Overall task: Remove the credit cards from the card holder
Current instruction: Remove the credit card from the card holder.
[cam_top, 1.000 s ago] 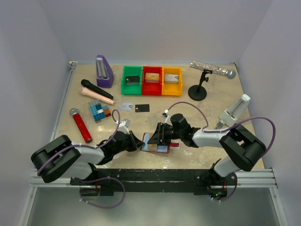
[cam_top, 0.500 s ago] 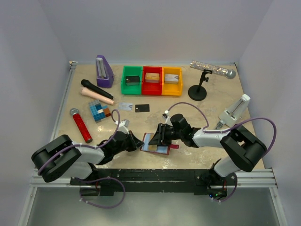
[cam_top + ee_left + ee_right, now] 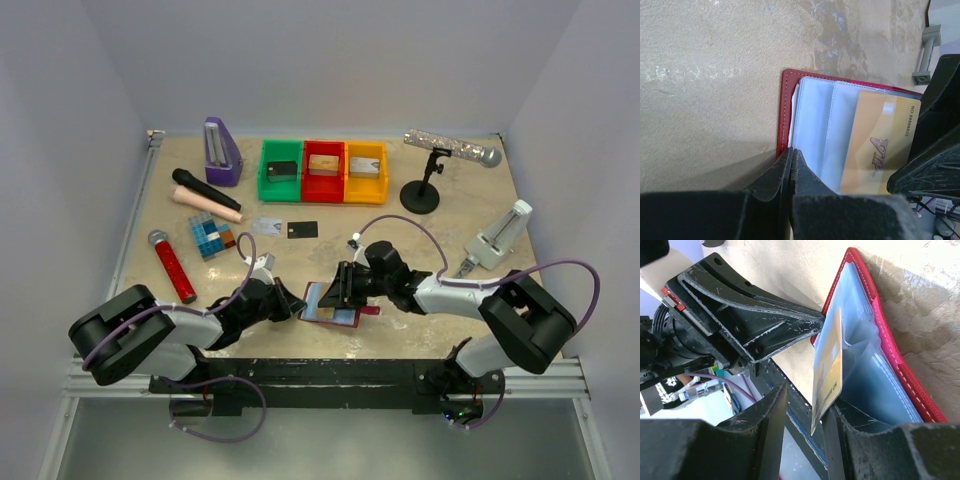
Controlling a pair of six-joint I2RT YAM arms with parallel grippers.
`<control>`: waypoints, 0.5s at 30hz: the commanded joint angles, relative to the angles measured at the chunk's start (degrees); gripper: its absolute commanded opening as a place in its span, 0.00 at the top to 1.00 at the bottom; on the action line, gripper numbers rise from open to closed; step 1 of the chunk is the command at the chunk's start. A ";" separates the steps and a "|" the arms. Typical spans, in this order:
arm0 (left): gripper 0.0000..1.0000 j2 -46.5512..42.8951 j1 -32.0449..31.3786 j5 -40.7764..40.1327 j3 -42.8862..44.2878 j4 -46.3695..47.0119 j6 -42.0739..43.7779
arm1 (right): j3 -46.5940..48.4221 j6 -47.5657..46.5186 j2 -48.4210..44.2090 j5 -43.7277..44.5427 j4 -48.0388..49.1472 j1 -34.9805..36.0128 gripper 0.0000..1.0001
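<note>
The holder (image 3: pixel 812 115) lies open on the tabletop's (image 3: pixel 715 100) near side, left hand (image 3: pixel 792 160) clenched on its edge. Right hand (image 3: pixel 807 400), unclenched, straddles the gold card (image 3: pixel 830 365) sticking from a pocket.

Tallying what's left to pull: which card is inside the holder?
The gold-tan card, tucked in the red card holder's pale sleeve; the silver card and black card lie loose on the table.

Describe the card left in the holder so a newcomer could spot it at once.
At the table's near edge, in the middle, a red card holder lies open. A card sticks out of its pale blue pocket. It is gold-tan, unlike the silver card and black card lying loose farther back.
</note>
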 commanded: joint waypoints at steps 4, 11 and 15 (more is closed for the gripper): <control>1.00 2.64 -0.15 -3.99 -2.17 -9.36 1.72 | 0.10 -1.58 -2.82 1.00 -0.18 -0.40 0.64; 1.00 1.94 -0.15 -4.26 -2.17 -10.06 1.81 | -0.16 -2.11 -3.62 1.53 -1.24 -0.66 0.67; 1.00 1.06 -0.15 -4.26 -2.17 -10.50 1.89 | -0.16 -2.11 -3.70 2.14 -1.85 -0.66 0.71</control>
